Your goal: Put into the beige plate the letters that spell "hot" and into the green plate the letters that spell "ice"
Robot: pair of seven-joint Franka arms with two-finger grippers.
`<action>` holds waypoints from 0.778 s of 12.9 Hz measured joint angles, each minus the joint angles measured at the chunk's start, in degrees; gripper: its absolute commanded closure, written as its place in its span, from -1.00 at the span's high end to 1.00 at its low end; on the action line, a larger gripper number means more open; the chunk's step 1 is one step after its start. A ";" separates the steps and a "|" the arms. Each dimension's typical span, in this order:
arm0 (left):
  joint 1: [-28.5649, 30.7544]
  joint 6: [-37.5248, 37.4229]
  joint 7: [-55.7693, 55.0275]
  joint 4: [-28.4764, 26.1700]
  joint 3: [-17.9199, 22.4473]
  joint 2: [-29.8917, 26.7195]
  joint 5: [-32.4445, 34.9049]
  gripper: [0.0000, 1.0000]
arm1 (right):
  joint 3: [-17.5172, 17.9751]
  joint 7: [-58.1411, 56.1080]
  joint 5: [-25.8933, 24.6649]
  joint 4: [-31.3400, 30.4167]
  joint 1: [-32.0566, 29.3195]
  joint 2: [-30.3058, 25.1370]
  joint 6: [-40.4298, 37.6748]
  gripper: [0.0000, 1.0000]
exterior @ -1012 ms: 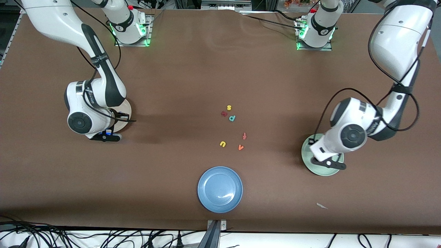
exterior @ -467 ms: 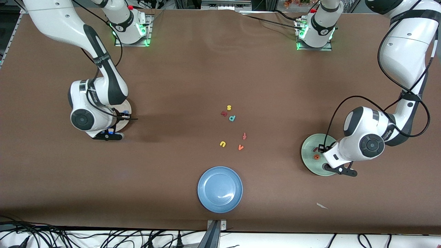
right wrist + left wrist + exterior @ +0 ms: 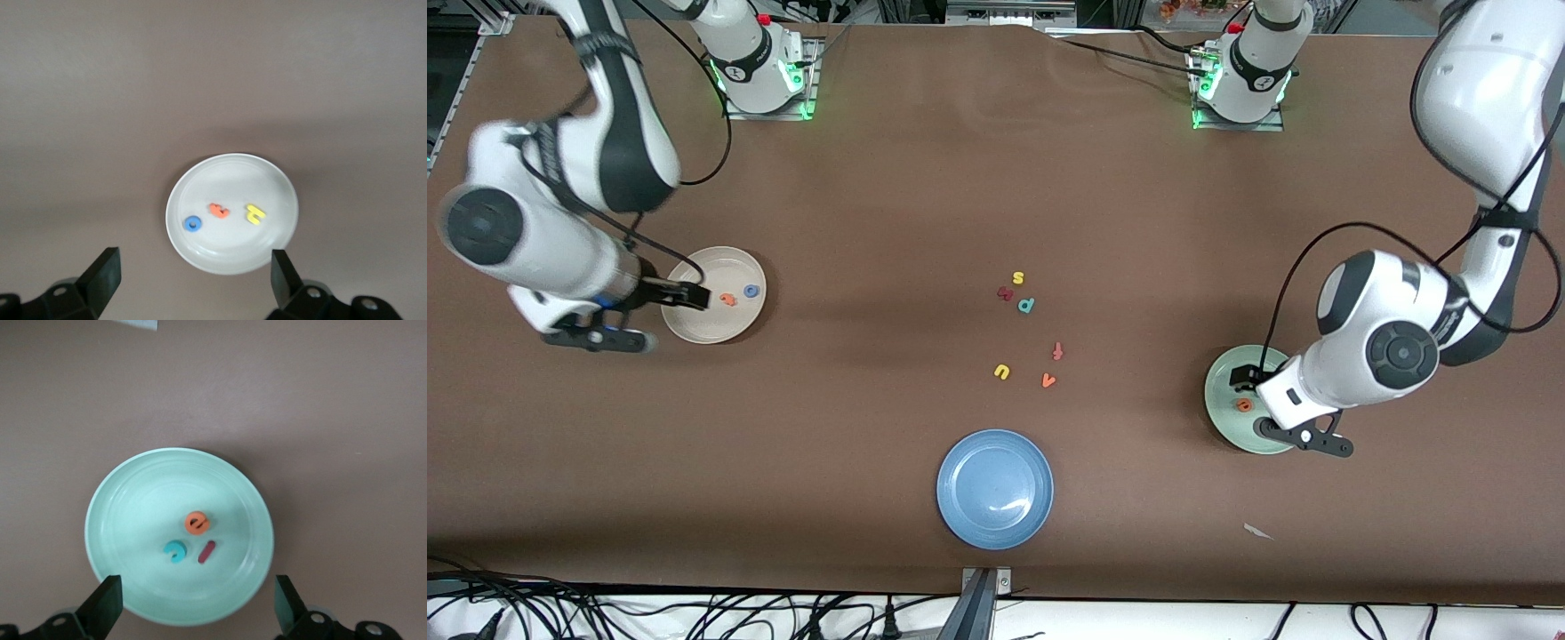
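Where brown cloth [image 3: 925, 204] spreads: perhaps cables [image 3: 694, 613], dark clutter at edges.

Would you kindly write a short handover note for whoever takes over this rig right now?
Left gripper: open, holding nothing, over the green plate.
Right gripper: open, holding nothing, over the beige plate.
Green plate holds the orange e, teal c and dark red i.
Beige plate holds the blue o, orange t and yellow h.
Done: both words are sorted into their plates.
Left: no letters to move; the spare letters lie mid-table, the blue plate holds nothing.
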 measured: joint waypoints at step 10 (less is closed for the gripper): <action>-0.05 -15.26 -0.78 9.28 -3.71 -8.29 -8.06 1.00 | -3.02 -2.73 0.01 13.21 -0.08 -0.71 -8.59 0.99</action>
